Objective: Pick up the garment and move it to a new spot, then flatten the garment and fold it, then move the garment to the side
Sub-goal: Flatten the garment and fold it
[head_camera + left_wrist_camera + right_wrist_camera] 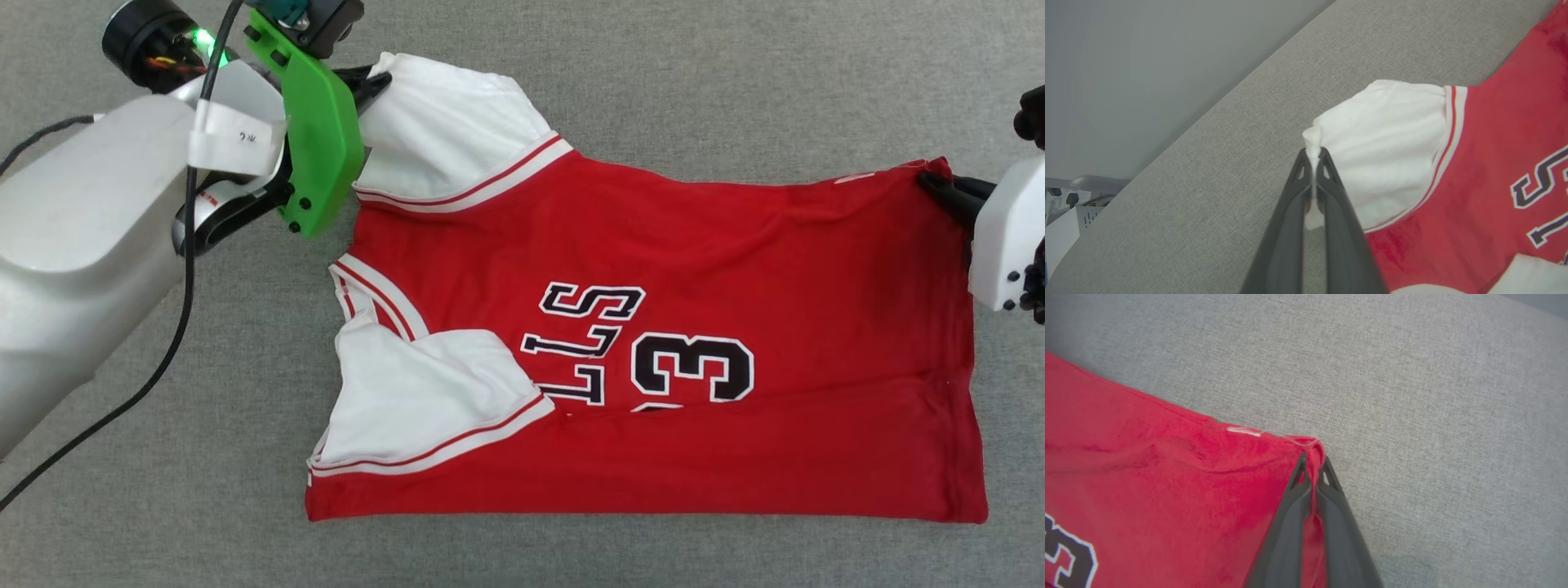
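Grey woven cloth surface (204,490) is seen nearest, and on it the red jersey-style T-shirt with white short sleeves and striped trim (694,237) is laid out flat, neck towards the left. Its near strip is folded up over the lower part of the black lettering and the number 3. Farther off, the far sleeve's white corner is pinched tight between the closed fingers of the left gripper (1313,157), and the far hem corner is clamped by the fully closed right gripper (1312,465).
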Robot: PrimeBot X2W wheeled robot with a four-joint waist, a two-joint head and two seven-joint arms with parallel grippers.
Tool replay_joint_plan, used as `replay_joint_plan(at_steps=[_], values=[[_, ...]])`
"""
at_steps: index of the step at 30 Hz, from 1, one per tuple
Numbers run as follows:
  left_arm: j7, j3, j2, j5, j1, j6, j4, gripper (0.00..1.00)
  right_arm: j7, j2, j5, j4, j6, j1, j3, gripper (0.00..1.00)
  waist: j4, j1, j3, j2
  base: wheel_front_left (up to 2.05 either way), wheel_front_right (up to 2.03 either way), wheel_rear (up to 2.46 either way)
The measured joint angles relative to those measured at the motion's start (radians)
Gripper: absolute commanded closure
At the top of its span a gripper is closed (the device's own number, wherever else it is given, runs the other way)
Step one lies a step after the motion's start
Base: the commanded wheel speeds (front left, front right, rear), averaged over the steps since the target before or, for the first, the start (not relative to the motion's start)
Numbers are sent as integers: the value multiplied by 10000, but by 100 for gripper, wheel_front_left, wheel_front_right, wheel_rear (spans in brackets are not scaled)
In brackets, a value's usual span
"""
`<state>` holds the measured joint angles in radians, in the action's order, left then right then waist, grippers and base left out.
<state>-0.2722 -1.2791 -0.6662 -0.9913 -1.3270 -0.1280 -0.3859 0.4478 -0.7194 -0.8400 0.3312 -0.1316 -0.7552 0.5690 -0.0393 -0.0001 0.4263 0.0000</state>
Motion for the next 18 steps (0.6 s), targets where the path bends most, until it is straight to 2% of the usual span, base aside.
replay_joint_plan(at_steps=[6,18], values=[[445,-4,-401,-15,868,104,447,100,-711,-198,-102,-487,0,871,90,100,-24,0,-577,0,0,0,0],[1131,-23,-1463,-146,3552,991,2031,100,-1661,-575,-102,-1298,0,3309,-345,100,0,0,-1783,0,0,0,0]])
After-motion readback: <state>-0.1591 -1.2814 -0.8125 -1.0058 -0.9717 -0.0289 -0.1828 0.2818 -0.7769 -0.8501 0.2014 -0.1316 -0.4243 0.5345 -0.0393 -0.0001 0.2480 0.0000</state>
